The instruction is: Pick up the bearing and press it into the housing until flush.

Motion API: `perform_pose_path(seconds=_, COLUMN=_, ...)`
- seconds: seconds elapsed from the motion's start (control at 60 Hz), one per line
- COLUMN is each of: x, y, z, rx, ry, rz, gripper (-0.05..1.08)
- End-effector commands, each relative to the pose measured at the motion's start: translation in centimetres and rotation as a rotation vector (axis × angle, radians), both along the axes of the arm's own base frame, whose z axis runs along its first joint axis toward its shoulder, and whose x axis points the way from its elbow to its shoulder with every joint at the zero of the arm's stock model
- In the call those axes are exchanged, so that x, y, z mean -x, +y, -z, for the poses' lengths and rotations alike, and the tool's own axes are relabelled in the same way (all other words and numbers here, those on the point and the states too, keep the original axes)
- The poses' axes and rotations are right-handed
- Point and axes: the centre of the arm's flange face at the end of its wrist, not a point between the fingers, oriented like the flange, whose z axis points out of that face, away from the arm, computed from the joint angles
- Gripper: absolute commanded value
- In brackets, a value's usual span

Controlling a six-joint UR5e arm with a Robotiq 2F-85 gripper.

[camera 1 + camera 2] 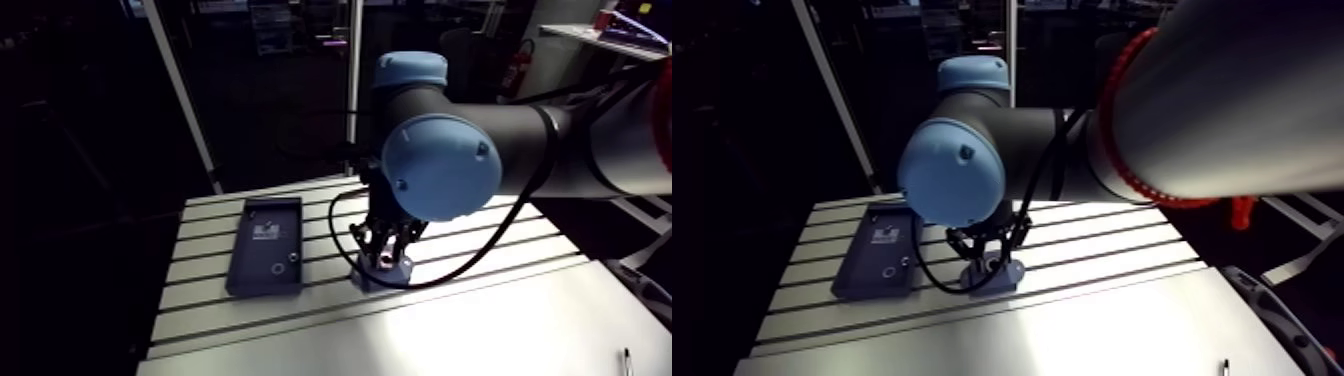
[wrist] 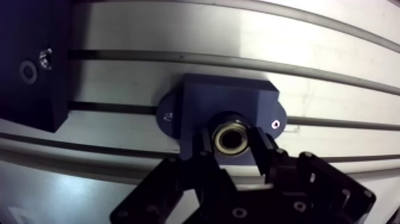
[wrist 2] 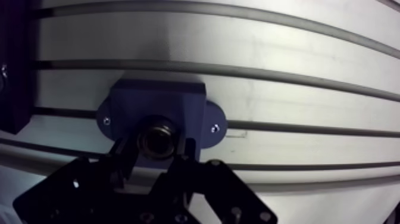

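One bearing (image 2: 231, 136) gripped in pincer (image 2: 232, 143), one housing (image 2: 229, 98), one tray (image 1: 248, 270)

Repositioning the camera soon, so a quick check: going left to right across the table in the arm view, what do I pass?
First the dark tray → then the gripper, shut on the bearing at the housing.

UR arm (image 1: 560, 150): dark-grey tubular links, round light-blue joint caps (image 1: 441, 167) with small screws near the rim, silvery upper link (image 1: 1232, 100); gripper (image 2: 231, 138) matt black, angular linkage plates, flat fingers (image 2: 260, 150), small bright screw heads (image 2: 239, 212).
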Motion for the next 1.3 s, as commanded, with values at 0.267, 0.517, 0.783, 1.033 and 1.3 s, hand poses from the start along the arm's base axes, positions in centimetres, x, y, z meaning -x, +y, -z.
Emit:
perform_pose_path(seconds=0.267, x=0.06, y=0.11, z=-0.05, rx=0.001, ry=0.002, rz=0.001, gripper=0.62)
perform_pose_path(seconds=0.517, x=0.0, y=0.0, z=0.0, rx=0.003, ry=0.001, rz=0.0, gripper=0.62)
perform_pose_path(seconds=0.783, x=0.11, y=0.03, z=-0.1, rx=0.002, ry=0.003, rz=0.001, gripper=0.62)
perform_pose_path(seconds=1.033, x=0.17, y=0.05, z=-0.16, rx=0.002, ry=0.005, rz=0.001, gripper=0.62)
perform_pose_path(seconds=1.3, x=-0.01, y=-0.09, z=0.02, rx=0.005, ry=0.0, rz=0.0, gripper=0.62)
